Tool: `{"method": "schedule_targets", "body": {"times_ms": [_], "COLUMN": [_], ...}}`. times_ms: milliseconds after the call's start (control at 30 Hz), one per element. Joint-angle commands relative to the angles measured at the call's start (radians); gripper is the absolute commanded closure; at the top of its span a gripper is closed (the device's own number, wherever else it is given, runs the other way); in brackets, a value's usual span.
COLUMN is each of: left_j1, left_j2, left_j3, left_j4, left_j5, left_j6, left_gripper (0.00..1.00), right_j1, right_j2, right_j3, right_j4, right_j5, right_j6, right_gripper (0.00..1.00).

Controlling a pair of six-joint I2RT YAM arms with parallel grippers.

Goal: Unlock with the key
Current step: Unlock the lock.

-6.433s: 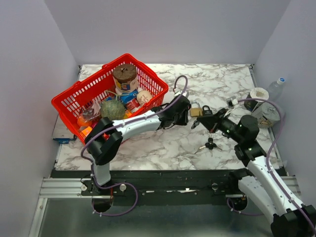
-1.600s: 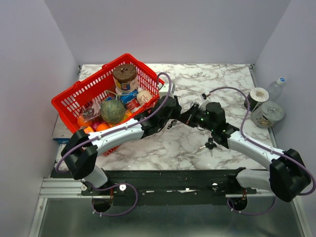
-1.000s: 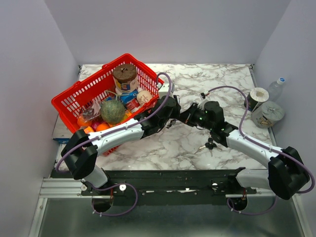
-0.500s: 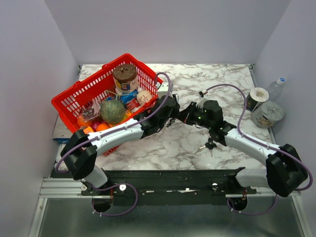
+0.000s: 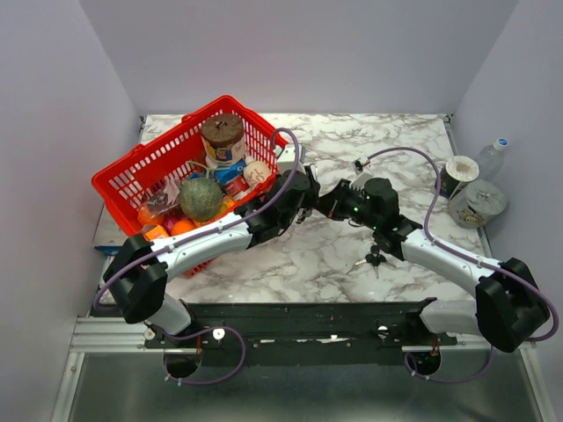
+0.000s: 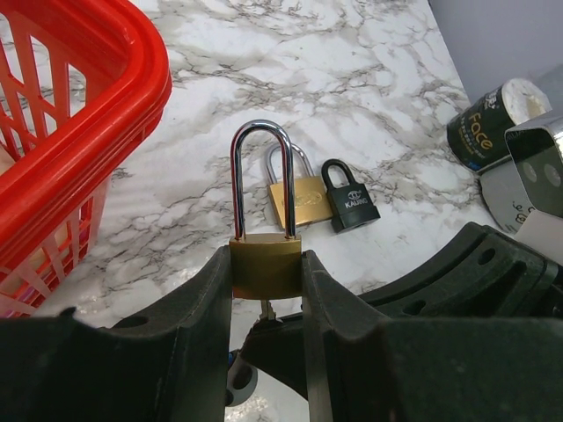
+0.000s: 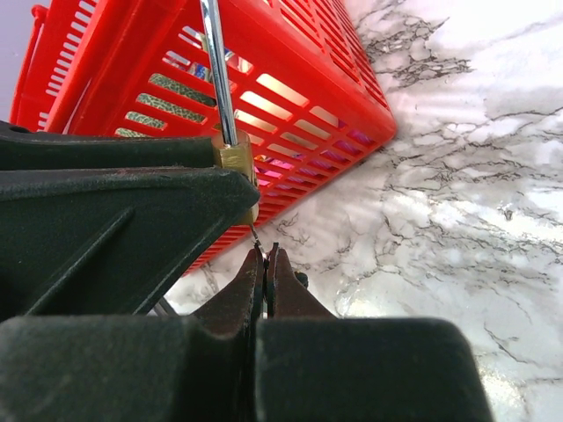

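Overhead, the long-shackled brass padlock (image 6: 265, 260) is hidden, just beside the red plastic basket (image 6: 145, 83). Wrist views show the left gripper (image 6: 266, 274) clamping its body and the right gripper (image 7: 265, 261) pinching a mostly hidden thin metal key (image 7: 253, 236) beneath.

left arm (image 5: 211, 239) and right arm (image 5: 440, 255) stretched inward, wrists nearly meeting; left jaws gripping, right jaws pinched tight.

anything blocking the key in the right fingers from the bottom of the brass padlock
Nothing visible: the small metal key, pinched in the right gripper fingers, reaches the underside of the brass long-shackle padlock held by the left gripper.
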Motion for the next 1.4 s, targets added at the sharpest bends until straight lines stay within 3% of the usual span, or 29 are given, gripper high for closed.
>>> {"method": "schedule_targets", "body": {"times_ms": [0,767,1133,1367], "left_j1": [-0.057,-0.06,-0.059,-0.057], "left_j2": [-0.013,-0.04,-0.106,-0.134], "left_j3": [-0.033,-0.051,-0.097,-0.106], "left_j4": [-0.093,-0.055,0.06,0.116], "left_j5": [0.137,0.177,0.255,0.307], "left_j6": [-0.035,-0.018,0.017,0.041], "left_gripper": [1.0,1.0,1.0,1.0], "right_j1": [-0.016,-0.051,-0.177,-0.2], "right_j2": [-0.056,-0.072,-0.235,-0.358], "right_j3": [0.093,0.082,-0.062,-0.086], "right_j4": [0.218,0.148,0.228,0.185], "right_j5": [0.085,0.095,-0.135,-0.173], "right_j6": [-0.034,-0.046,-0.014,-0.055], "right_gripper": [0.99,0.99,0.99,0.99]}}
